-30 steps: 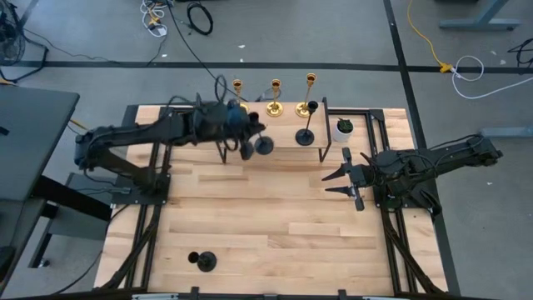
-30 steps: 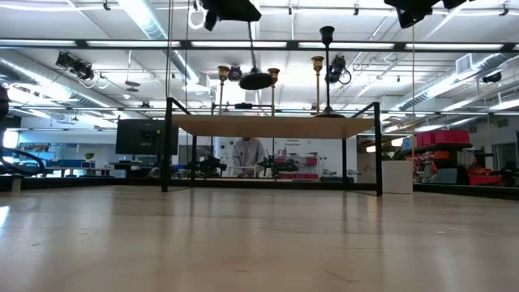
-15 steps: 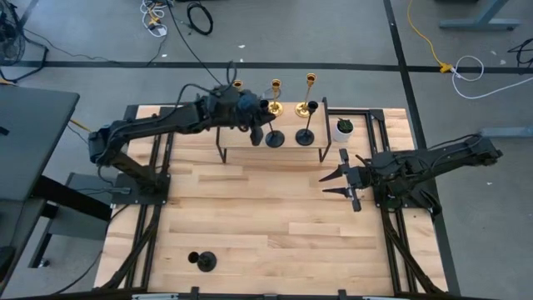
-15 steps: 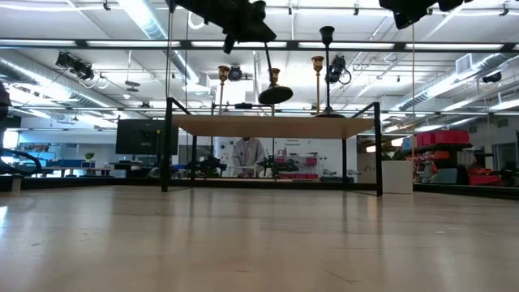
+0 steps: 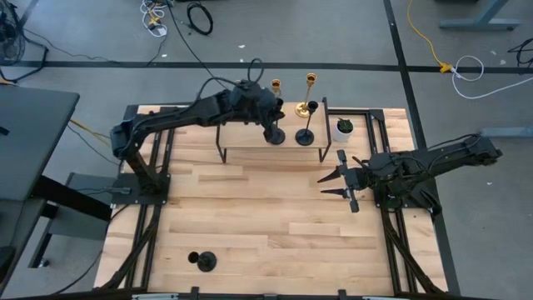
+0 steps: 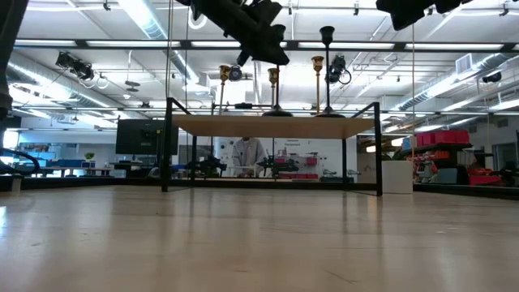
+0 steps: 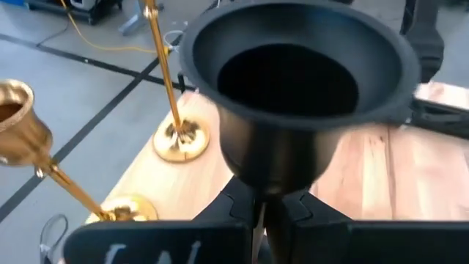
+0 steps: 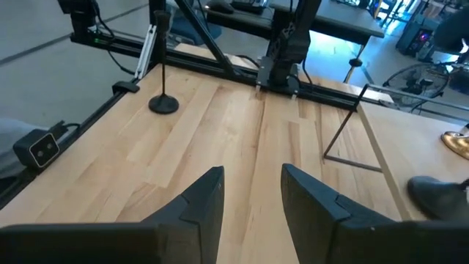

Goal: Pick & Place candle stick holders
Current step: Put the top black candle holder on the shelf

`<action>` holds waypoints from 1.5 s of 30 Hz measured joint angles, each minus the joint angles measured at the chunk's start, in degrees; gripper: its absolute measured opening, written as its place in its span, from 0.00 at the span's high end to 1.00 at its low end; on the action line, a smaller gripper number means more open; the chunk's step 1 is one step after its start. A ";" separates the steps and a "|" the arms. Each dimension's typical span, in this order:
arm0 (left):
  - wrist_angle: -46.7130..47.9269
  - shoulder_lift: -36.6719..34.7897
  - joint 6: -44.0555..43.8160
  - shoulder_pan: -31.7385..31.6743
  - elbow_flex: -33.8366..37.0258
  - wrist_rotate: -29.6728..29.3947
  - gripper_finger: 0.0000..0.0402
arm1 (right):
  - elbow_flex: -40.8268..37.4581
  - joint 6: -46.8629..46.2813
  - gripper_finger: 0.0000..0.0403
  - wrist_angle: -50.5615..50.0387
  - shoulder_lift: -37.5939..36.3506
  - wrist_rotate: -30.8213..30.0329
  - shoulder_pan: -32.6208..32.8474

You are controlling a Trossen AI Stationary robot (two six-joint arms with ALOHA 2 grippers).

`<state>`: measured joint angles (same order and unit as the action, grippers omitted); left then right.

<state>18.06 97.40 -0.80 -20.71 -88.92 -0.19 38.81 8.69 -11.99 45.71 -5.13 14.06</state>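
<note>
My left gripper [image 5: 266, 111] reaches over the raised wooden shelf [image 5: 250, 140] at the table's far side and is shut on a matte black candle stick holder [image 5: 274, 133]. Its base [image 6: 276, 113] is down at the shelf top, beside a second black holder [image 5: 306, 133]. Two gold holders [image 5: 276, 87] [image 5: 309, 81] stand along the shelf's far edge; a third is hidden by the arm in the high view. Another black holder [image 5: 202, 261] stands on its base at the table's near left. My right gripper [image 5: 337, 185] is open and empty at the table's right. My left gripper pinches the black holder's thin stem [image 7: 258, 209] between its two fingers, just below the top cup [image 7: 293, 81]. The fingers come slanting down from the table's left and lie across the stem. The holder stands roughly upright, its round base at the shelf top.
A small white pot with a green plant [image 5: 344, 127] stands right of the shelf. The shelf has black metal legs [image 6: 169, 146]. Bare wood lies between the shelf and the near edge. A person [image 6: 246, 154] shows far behind the table.
My left gripper has carried the black holder toward the table's right and far edge, over the shelf, and gone down. The holder, earlier hanging tilted and clear above the shelf, now stands roughly upright with its base down at the shelf top beside the other black holder.
</note>
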 joint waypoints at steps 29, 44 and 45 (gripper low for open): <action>0.83 0.15 1.05 0.09 -0.13 0.22 0.95 | -0.09 -0.02 0.67 -0.02 0.00 0.00 0.00; 0.59 0.15 -1.53 0.31 -0.13 0.01 0.91 | -0.09 0.00 0.67 -0.02 0.00 0.00 0.00; 0.59 0.15 -1.37 0.31 -0.13 -0.02 0.91 | -0.09 0.01 0.67 -0.02 0.00 0.01 0.00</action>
<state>18.66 97.56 -2.17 -20.40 -89.06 -0.20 38.72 8.70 -12.01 45.71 -5.11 14.06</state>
